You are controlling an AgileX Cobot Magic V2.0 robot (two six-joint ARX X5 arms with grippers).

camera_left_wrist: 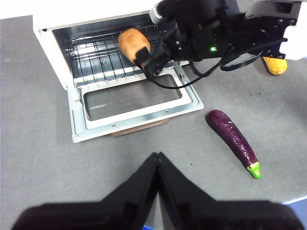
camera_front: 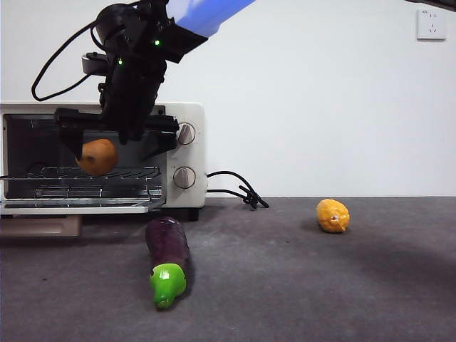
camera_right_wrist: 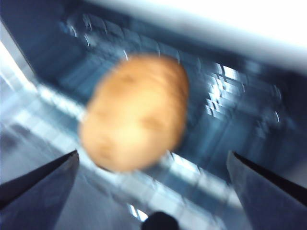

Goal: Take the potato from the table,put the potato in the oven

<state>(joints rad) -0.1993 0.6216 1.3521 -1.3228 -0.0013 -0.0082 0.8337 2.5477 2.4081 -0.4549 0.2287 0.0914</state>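
Observation:
The tan-brown potato (camera_front: 97,157) (camera_left_wrist: 133,43) (camera_right_wrist: 134,112) is inside the cream-white oven (camera_front: 191,117) (camera_left_wrist: 48,28), on its wire rack. My right gripper (camera_front: 115,146) (camera_right_wrist: 152,153) hangs over it with jaws spread wide; neither jaw touches the potato, which looks blurred in the right wrist view. My left gripper (camera_left_wrist: 157,155) is shut and empty, held high over the dark grey table (camera_front: 320,285) in front of the oven.
The oven door (camera_front: 78,206) (camera_left_wrist: 134,103) lies folded down flat. A purple eggplant (camera_front: 168,246) (camera_left_wrist: 232,139) lies in front of the oven, and a yellow fruit (camera_front: 333,215) (camera_left_wrist: 275,65) to its right. A black cable (camera_front: 239,189) runs behind.

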